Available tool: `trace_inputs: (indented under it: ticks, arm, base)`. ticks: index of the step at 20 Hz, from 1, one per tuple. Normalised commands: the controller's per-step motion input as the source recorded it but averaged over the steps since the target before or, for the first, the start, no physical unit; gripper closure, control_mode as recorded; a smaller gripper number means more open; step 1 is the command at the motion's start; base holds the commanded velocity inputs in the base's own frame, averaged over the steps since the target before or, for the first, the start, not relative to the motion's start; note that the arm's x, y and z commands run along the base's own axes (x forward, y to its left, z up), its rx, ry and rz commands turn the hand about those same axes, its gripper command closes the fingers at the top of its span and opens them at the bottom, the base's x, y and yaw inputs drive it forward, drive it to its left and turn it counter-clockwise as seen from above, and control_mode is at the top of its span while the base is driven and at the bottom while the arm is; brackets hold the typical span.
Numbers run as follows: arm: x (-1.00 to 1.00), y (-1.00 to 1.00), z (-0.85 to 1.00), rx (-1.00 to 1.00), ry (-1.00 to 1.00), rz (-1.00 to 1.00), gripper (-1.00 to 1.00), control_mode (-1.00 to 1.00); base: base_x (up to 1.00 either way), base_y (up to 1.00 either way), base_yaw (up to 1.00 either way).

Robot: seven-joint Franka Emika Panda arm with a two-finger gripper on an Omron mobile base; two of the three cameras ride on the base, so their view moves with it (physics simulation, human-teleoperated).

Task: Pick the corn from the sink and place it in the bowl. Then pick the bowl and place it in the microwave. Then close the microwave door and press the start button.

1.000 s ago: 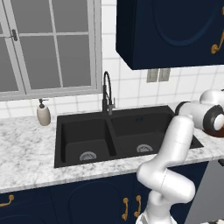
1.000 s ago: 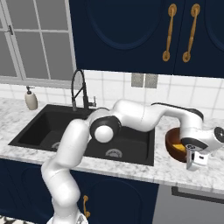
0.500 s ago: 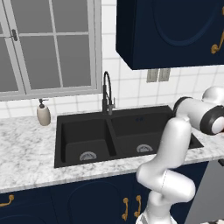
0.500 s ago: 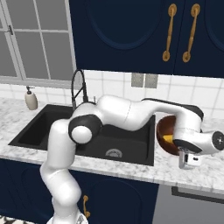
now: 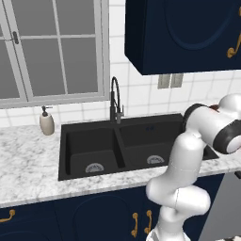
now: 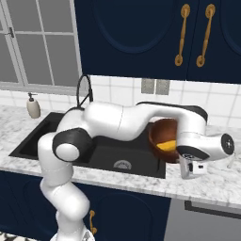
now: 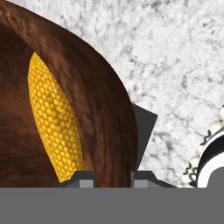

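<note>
Counter: your base faces a grey-white marble worktop [image 6: 221, 181] under navy cupboards, with the black sink [image 5: 123, 143] set into it.
Bowl: you see the bowl [image 6: 164, 136] just right of the sink, tilted toward you.
Corn: the corn [image 7: 54, 120] lies inside the bowl against its wall.
Gripper: your gripper [image 7: 109, 177] has its tips nearly together, pinching the bowl's rim, one tip inside, one outside.
Soap bottle: stands left of the sink [image 5: 46, 122].

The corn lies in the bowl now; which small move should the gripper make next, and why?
Probably a further straight lift. The gripper looks shut on the bowl rim, one fingertip on each side of the wall, with the corn inside and the bowl apparently raised a little off the marble counter.
</note>
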Motion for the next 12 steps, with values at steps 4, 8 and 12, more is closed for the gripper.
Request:
trace_inputs:
  ticks: [4, 8, 12]
  arm:
    - [-0.01, 0.48, 0.37, 0.00, 0.01, 0.16, 1.00, -1.00]
    - [0.01, 0.43, 0.31, 0.00, 0.05, 0.07, 1.00, -1.00]
    - [0.00, 0.48, 0.14, 0.00, 0.02, 0.02, 1.00, -1.00]
  base:
    - [0.00, 0.00, 0.00]
    - [0.00, 0.00, 0.00]
    - [0.00, 0.00, 0.00]
